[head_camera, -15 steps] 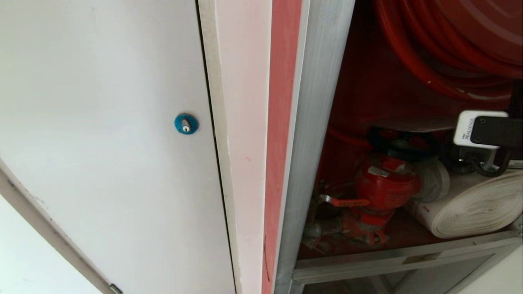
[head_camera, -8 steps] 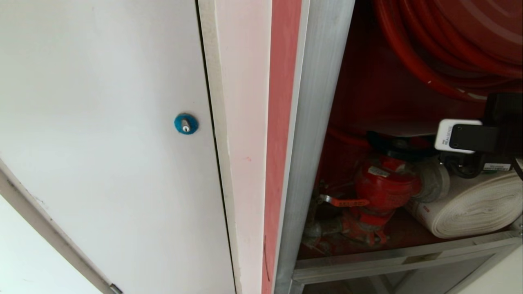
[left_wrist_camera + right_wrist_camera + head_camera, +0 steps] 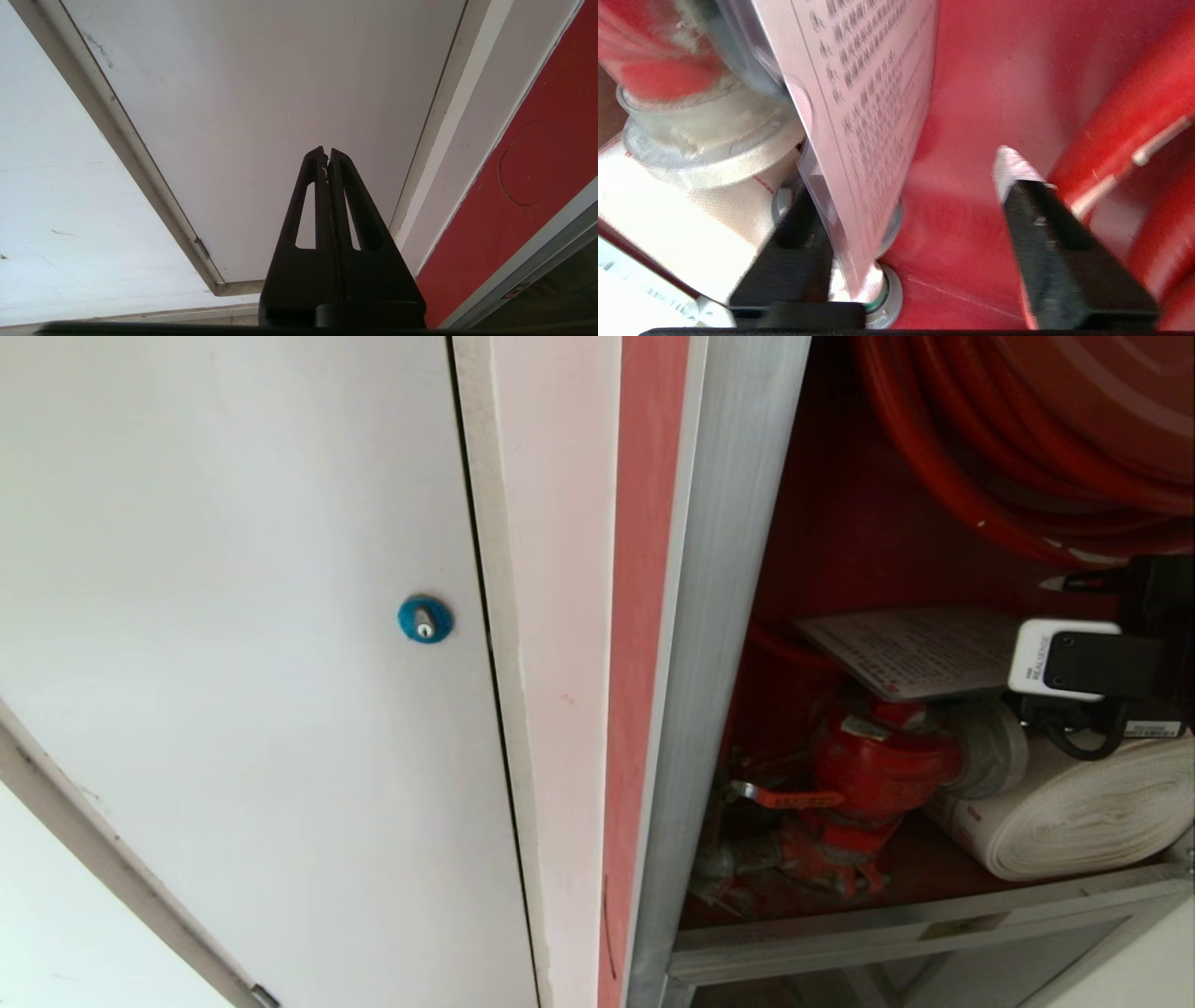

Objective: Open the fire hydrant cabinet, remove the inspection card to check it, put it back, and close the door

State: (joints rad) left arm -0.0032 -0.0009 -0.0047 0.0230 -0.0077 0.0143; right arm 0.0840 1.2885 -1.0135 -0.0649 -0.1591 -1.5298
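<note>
The fire hydrant cabinet [image 3: 728,616] stands open, and the door is out of view. The inspection card [image 3: 910,649], pale with printed lines, lies tilted on top of the red valve [image 3: 878,756]. My right gripper [image 3: 908,186] is inside the cabinet at the card's right end. Its jaws stand wide apart; the card [image 3: 864,116] leans against one finger [image 3: 798,242], and the other finger [image 3: 1045,219] is well clear of it. My left gripper [image 3: 327,151] is shut on nothing, parked in front of the white panel door.
The red hose reel [image 3: 1027,439] hangs just above my right arm. The white rolled hose [image 3: 1083,812] lies below it, beside the valve. The cabinet's aluminium sill [image 3: 915,924] runs along the bottom. A white door with a blue lock [image 3: 425,619] fills the left.
My right gripper has gone from shut to open. The card, seen edge-on before, has tipped so its printed face shows and now rests on the valve. The left arm has not moved.
</note>
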